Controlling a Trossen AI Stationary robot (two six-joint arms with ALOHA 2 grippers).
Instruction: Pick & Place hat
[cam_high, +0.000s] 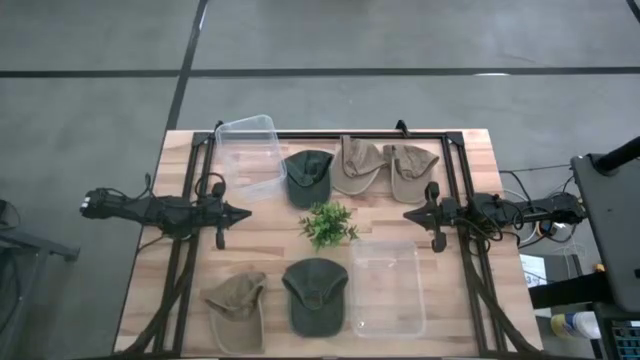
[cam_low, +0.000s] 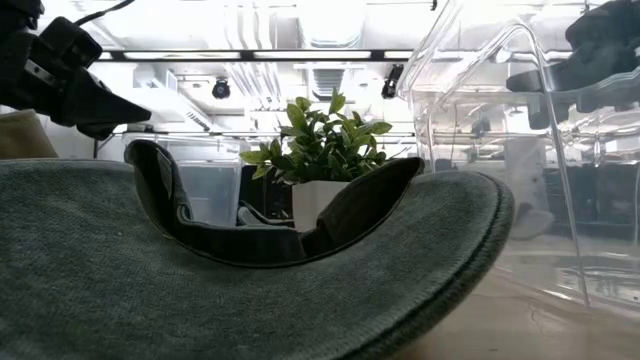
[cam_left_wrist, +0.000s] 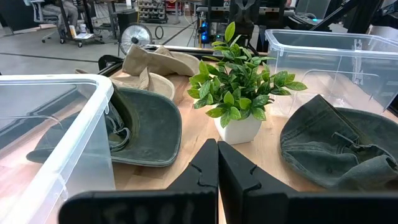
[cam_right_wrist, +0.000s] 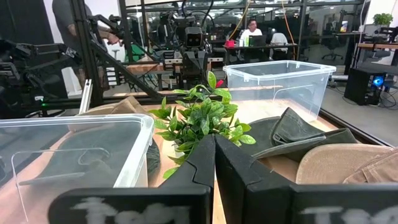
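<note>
hats, five (cam_high: 308, 177), two bins (cam_high: 247, 155)

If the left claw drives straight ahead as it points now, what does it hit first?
Most likely the small potted plant at the table's middle: the shut left claw points right at it, nothing between. Height is unclear, so it might pass over the pot.

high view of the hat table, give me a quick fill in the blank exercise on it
1. The number of hats on the table is ____.
2. The plant stands at the table's ____.
3. The left claw and right claw are both ____.
4. Each of the two clear bins holds ____ hats.

Missing words: five; middle; shut; no
</note>
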